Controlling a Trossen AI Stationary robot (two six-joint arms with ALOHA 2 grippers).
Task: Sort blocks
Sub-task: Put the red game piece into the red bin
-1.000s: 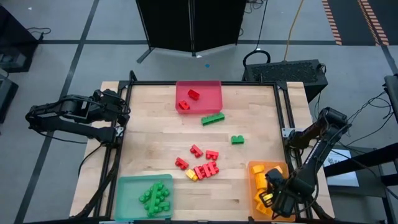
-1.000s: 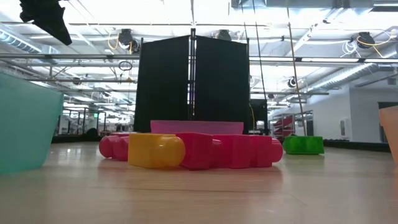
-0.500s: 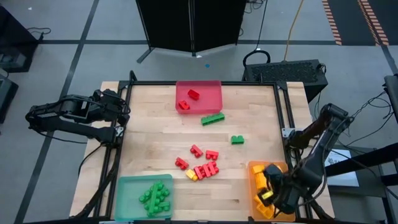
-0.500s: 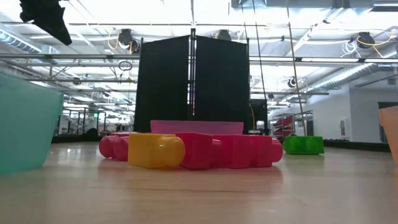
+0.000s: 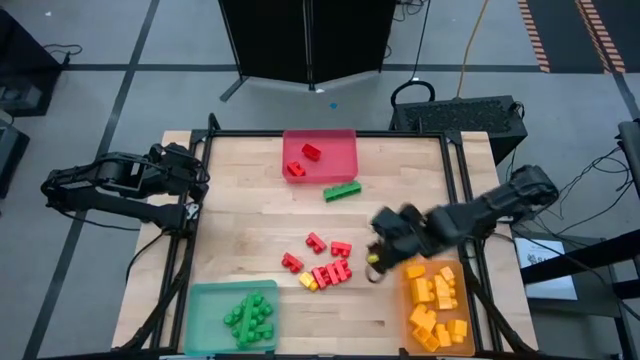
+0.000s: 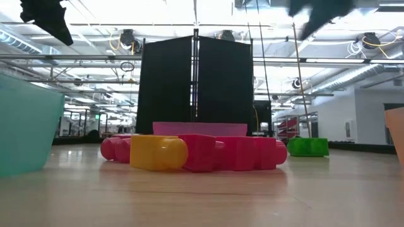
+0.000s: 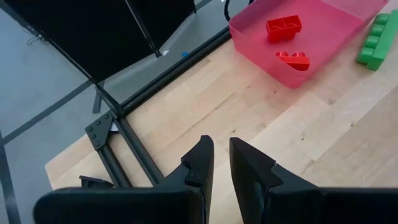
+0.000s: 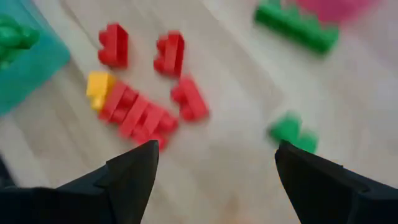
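Pale wood table point(image 5: 260, 215), right tool point(image 5: 378, 250) spread empty over bare centre, left tool point(image 7: 221, 163) nearly closed at table edge

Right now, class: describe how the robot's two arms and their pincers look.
Both arms are dark, jointed, tubular links. The left pincer has two black, wedge-shaped fingers with stepped edges. The right pincer has two broad, dark, tapering fingers. Cables are discernible on them.

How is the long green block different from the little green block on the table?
The long green block is a stretched-out bar lying slanted beside the red tray; the little green block is short and chunky. The long one sits farther from the right gripper; the little one is close. Both are green, studded and unsorted.
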